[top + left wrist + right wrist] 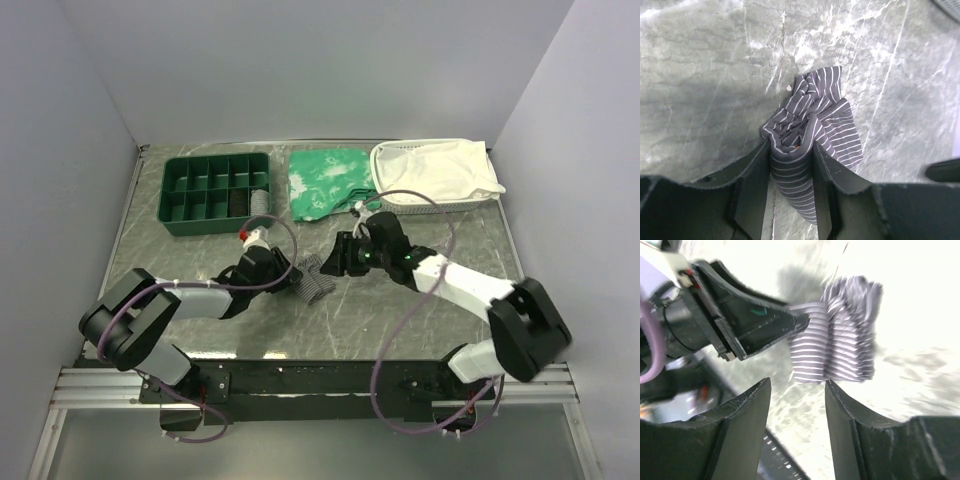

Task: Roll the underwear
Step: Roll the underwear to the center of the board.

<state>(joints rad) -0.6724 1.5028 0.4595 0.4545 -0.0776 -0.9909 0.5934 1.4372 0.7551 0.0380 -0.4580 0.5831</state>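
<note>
The underwear [313,281] is a grey pinstriped bundle, loosely folded, lying on the marble table near the middle. In the left wrist view the bundle [805,135] sits between my left fingers, with a bit of orange-red tag showing at its end. My left gripper [291,274] [791,145] is closing on the bundle's near end. My right gripper [331,262] [797,382] is open and empty, just right of the bundle, which shows in its view [837,340] a little beyond the fingertips.
A green divided tray [214,189] stands at the back left with small rolls [262,201] in two compartments. A green white-patterned cloth [328,180] lies at the back middle. A white basket with white cloth [435,172] stands at the back right.
</note>
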